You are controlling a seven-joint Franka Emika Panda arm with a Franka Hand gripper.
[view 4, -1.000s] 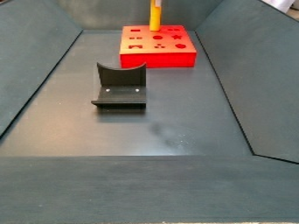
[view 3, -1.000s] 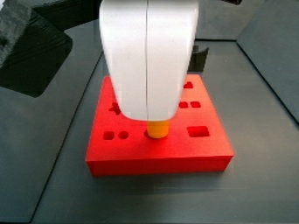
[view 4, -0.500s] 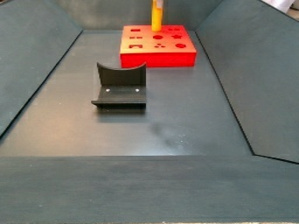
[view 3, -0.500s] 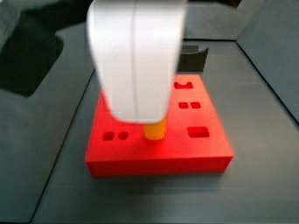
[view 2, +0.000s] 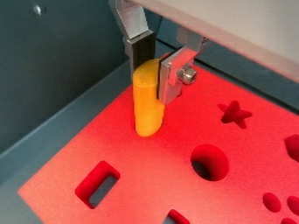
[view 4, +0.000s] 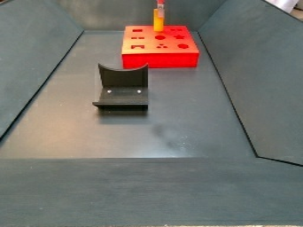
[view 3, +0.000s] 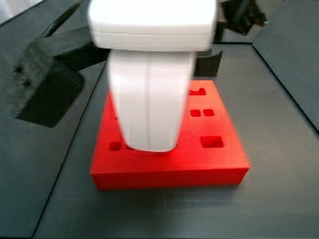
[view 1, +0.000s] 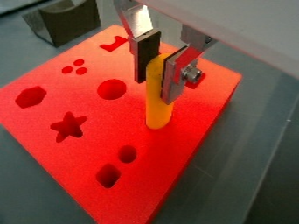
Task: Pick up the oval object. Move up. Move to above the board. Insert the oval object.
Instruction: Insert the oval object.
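The oval object (view 1: 158,112), a slim orange-yellow peg, stands upright with its lower end in a cut-out of the red board (view 1: 176,171). My gripper (view 1: 158,87) is shut on the peg's upper part, one silver finger against each side. Both wrist views show this grip, with the gripper (view 2: 155,80) above the peg (view 2: 146,114) near the board's (view 2: 152,179) edge. In a side view the gripper's white housing (view 3: 149,84) hides the peg over the board (view 3: 169,170). In a side view only a short stub of peg (view 4: 158,18) shows above the board (view 4: 166,60).
A dark grey U-shaped block (view 4: 120,87) sits on the floor in front of the board, also showing beyond the board (view 1: 65,19). Sloping dark walls (view 4: 42,80) close in the bin on both sides. The board's other cut-outs include a star (view 1: 68,127) and a hexagon (view 1: 30,96).
The gripper has come down with the peg. A second ago a stretch of peg showed under the housing; now it is hidden, and less peg stands above the board.
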